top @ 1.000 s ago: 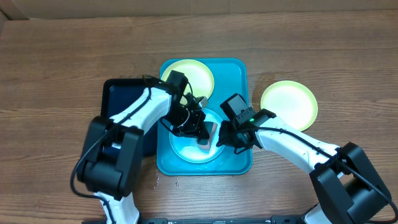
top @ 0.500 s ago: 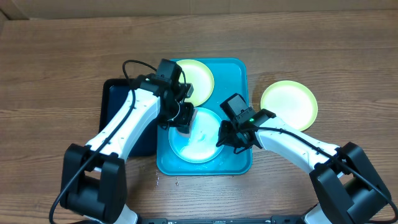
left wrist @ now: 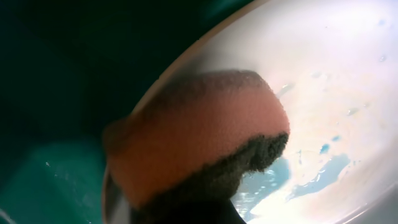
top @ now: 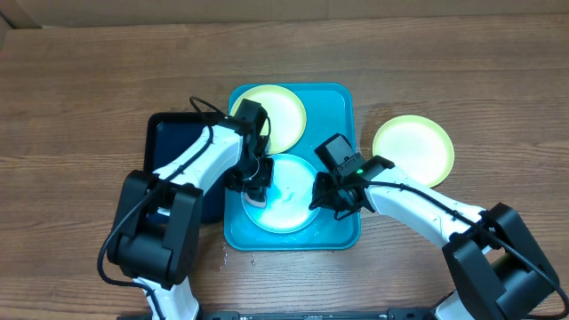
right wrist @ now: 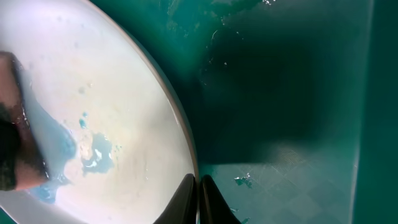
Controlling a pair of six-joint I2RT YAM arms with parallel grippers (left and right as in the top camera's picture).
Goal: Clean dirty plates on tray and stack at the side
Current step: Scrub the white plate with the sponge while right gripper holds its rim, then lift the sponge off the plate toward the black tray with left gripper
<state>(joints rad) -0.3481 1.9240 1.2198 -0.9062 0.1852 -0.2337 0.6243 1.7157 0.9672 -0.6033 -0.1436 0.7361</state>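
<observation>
Rim hold suits the light blue plate, wet in the turquoise tray: probably light, stiff and slippery. Right hand pinches its edge, almost closed. Left hand clamps the sponge against it.

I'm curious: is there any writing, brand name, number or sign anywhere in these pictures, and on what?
None can be read in any view.
The turquoise tray, the blue plate, the yellow-green plate on it, the yellow-green plate off it, the sponge and the black tray show no print.
A green light glows on the right arm, without text.
</observation>
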